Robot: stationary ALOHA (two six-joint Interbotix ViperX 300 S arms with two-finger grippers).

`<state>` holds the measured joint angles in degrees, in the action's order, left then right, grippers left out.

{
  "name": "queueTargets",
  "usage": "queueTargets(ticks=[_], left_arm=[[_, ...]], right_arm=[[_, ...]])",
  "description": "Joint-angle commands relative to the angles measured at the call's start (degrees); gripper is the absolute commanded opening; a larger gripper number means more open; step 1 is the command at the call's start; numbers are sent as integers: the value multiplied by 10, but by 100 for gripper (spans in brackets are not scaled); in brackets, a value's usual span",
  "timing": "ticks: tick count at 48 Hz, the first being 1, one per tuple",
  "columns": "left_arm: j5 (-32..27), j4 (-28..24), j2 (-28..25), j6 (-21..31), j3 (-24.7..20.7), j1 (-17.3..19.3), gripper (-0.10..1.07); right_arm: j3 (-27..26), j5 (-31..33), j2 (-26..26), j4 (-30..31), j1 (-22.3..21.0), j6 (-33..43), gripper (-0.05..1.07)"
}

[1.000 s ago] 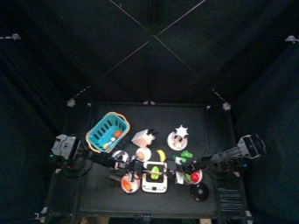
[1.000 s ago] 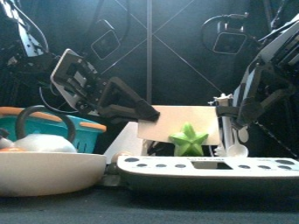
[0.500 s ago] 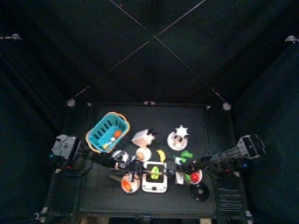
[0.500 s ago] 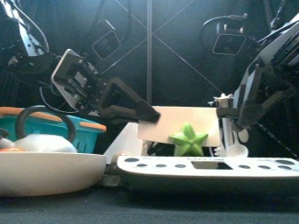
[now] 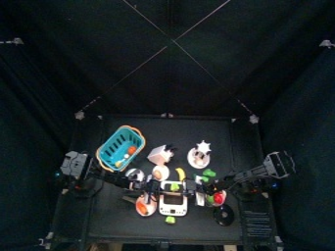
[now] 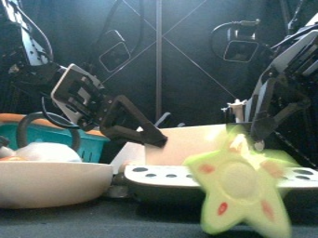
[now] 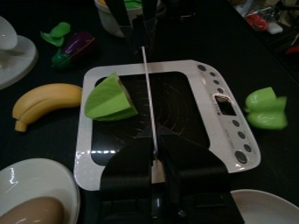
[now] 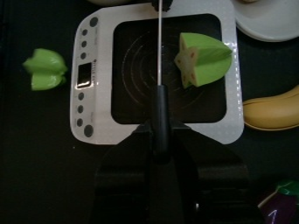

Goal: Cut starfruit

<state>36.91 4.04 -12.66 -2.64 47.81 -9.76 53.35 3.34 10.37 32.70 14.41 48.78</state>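
Cutting looks done.

Top view: the white board point(image 5: 174, 202) sits near the front of the surface.

Front view: one starfruit half point(image 6: 243, 181) is blurry and close to the camera, off the board.

Left wrist view: the left gripper point(image 7: 155, 156) is part open by a knife point(image 7: 145, 79) blade. The other half point(image 7: 108, 98) lies on the board.

Right wrist view: the right gripper holds the knife by its handle.

Next, I think, the knife gets lifted away. No writing can be read.

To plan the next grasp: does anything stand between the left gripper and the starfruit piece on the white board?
Only the knife in the right gripper, blade beside the starfruit piece; nothing else visible.
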Motion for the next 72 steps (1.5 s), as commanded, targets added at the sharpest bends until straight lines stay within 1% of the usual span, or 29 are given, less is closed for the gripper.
queueTargets(ticks=[1,14,27,36,45,49,54,66,69,72], left_arm=[[-4,2,11,-2,1,1,44],[-4,-6,24,-4,-3,2,44],[-4,-33,45,-4,-11,2,44],[-3,-52,57,-4,-16,3,44],[-4,-54,63,-4,-18,4,44],[-3,-52,69,-2,-18,4,47],[-4,-47,76,-1,-17,4,54],[1,-41,84,-3,-15,4,90],[3,-41,85,-3,-15,4,95],[4,-41,87,-4,-14,5,99]], right_arm=[[-8,1,14,1,1,-2,52],[-9,7,26,3,-1,-4,52],[-16,14,49,29,-2,-2,52],[-16,16,55,31,-2,-2,52],[-17,18,58,31,-3,-2,52],[-16,22,60,31,-3,-1,52],[-15,26,62,30,-2,-1,52],[-14,27,66,29,-2,-1,52],[-13,28,66,28,-3,0,52],[-13,29,67,28,-3,0,52]])
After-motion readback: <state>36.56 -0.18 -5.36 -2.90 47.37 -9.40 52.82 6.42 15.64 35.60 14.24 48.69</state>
